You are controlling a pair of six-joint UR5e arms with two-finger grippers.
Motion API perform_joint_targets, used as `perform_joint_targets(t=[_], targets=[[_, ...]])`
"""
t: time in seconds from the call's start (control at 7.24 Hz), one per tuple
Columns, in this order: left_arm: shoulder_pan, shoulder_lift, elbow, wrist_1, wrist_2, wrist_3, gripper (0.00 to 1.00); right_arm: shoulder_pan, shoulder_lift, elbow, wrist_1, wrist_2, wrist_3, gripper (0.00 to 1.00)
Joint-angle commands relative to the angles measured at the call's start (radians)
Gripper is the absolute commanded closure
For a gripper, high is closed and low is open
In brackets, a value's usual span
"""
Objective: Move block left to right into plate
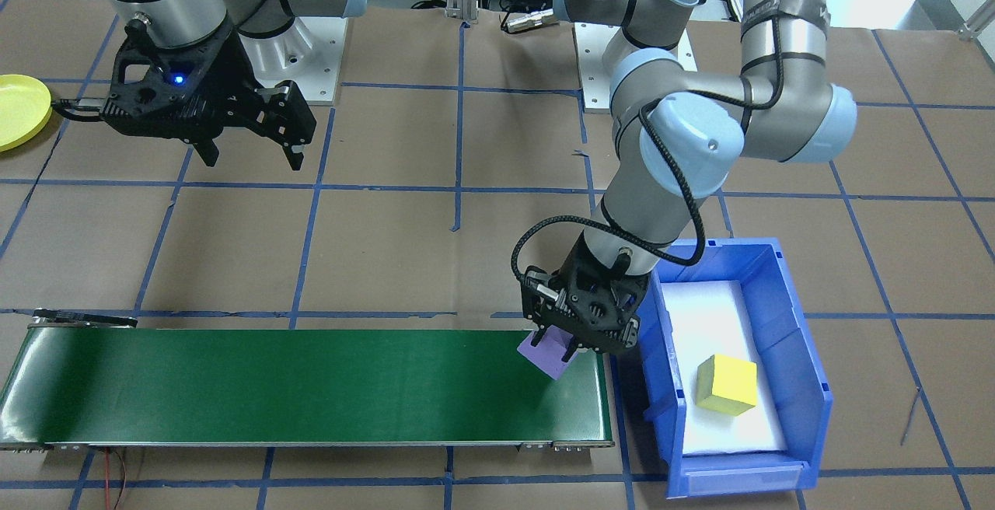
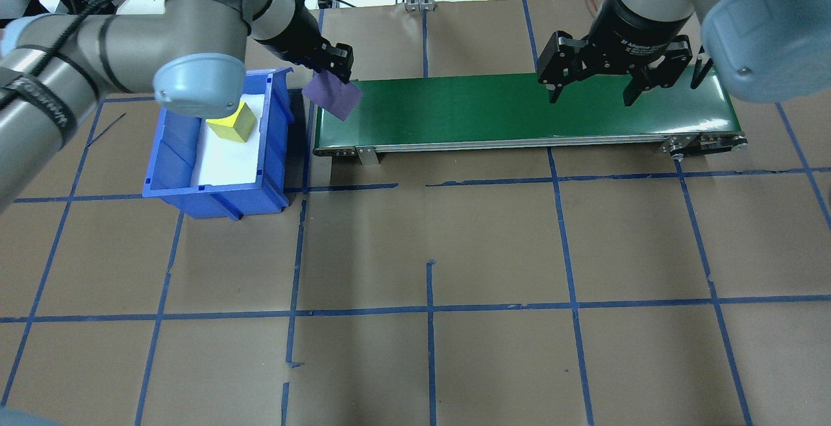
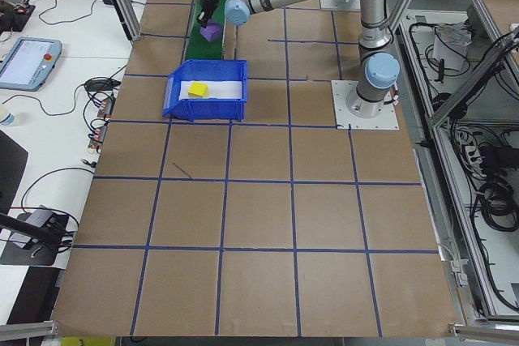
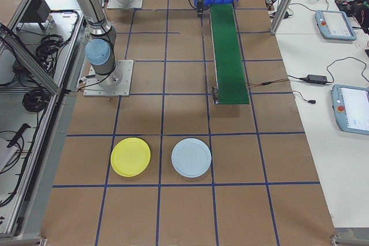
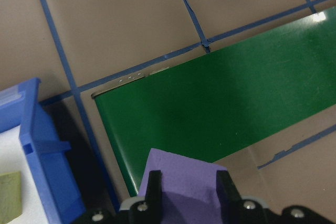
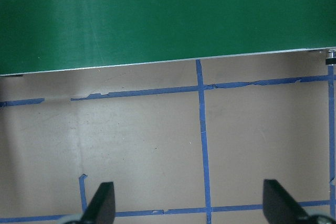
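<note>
The left gripper (image 1: 561, 345) is clamped on the purple foam block (image 1: 546, 353), holding it tilted at the end of the green conveyor belt (image 1: 311, 385) nearest the blue bin (image 1: 785, 323), where a yellow cube (image 1: 727, 384) lies on white padding. The right gripper (image 2: 587, 93) hangs with jaws spread and nothing between them over the bare tabletop beside the belt. The yellow plate (image 4: 130, 156) sits well apart, toward the tabletop's right end, beside a pale blue plate (image 4: 191, 157).

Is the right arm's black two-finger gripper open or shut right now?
Open. The right gripper hangs over the bare tabletop beside the green conveyor belt with its fingers spread wide and nothing between them.
</note>
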Motion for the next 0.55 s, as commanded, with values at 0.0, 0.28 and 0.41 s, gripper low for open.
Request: perform_joint_targets(t=[0.0,0.28,0.41], targets=[[-0.005,-0.052,-0.009,0.045,0.003,-0.001,0.19,-0.002,0.000,0.002,0.000,0.001,0.000,0.00],[-0.005,-0.046,-0.021,0.040,0.003,-0.067,0.00,-0.002,0.000,0.002,0.000,0.001,-0.002,0.00],[-0.007,-0.014,-0.010,0.032,0.010,-0.069,0.00,-0.002,0.000,0.002,0.000,0.002,-0.002,0.00]])
